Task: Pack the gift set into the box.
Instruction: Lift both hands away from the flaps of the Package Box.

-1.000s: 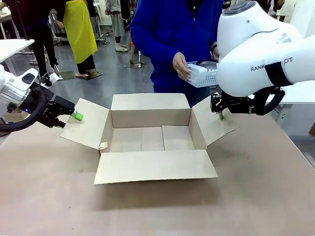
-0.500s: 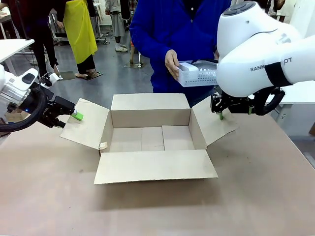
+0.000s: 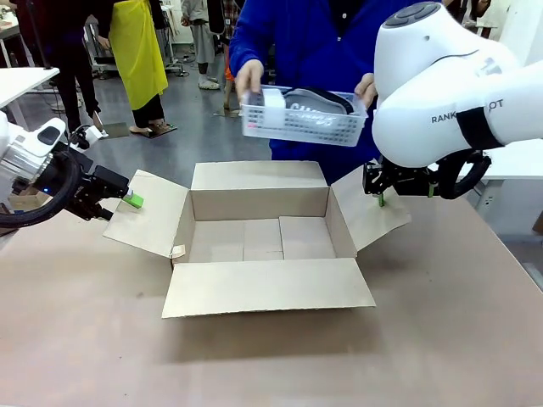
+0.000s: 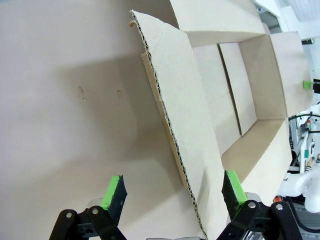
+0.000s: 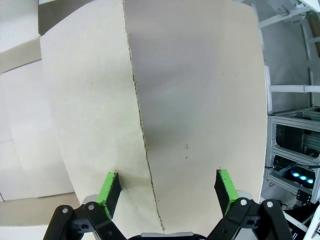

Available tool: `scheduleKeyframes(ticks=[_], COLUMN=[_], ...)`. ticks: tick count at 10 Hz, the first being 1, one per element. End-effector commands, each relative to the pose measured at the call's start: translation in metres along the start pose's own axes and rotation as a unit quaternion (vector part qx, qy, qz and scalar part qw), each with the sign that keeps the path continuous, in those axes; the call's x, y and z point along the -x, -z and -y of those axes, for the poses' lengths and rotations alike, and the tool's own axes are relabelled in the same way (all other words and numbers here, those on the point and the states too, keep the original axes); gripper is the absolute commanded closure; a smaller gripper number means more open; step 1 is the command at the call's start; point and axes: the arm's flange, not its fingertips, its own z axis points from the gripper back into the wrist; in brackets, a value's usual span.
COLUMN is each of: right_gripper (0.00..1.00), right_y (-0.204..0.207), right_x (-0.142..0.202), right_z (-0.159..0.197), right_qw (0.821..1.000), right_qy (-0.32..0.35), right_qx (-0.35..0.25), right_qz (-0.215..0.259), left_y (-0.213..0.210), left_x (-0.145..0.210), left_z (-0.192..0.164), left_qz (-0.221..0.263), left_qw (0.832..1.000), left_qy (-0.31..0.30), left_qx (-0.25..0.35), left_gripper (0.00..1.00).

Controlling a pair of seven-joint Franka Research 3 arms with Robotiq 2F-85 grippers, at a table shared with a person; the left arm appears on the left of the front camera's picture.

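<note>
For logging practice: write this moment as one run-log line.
left gripper: open astride left flap; right gripper: open astride right flap; brown cardboard box: empty; dark grey gift set: in person's white plastic basket

Brown table (image 3: 441,339) surface. White slotted basket (image 3: 288,129) raised above it, before a person (image 3: 305,42) in blue.

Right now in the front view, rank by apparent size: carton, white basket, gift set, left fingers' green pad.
1. Carton, by far.
2. White basket, farther off, yet clearly smaller.
3. Gift set, partly hidden inside the basket.
4. Left fingers' green pad, smallest.
</note>
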Motion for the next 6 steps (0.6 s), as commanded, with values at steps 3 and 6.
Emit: scheduleKeyframes(ticks=[3,6], right_gripper=[0.0,0.0], right_y=[-0.0013,-0.0013], right_x=[-0.005,-0.005], right_z=[0.0022,0.0022], right_qw=[1.0,1.0], right_qy=[-0.003,-0.003], right_qx=[0.007,0.007], right_qz=[0.002,0.002], left_y=[-0.0018,-0.0018], left_x=[0.003,0.003], left_z=[0.0015,0.0015], left_qz=[-0.003,-0.003], left_qw=[1.0,1.0], left_qy=[0.0,0.0], left_qx=[-0.004,-0.004], left_gripper=[0.0,0.0])
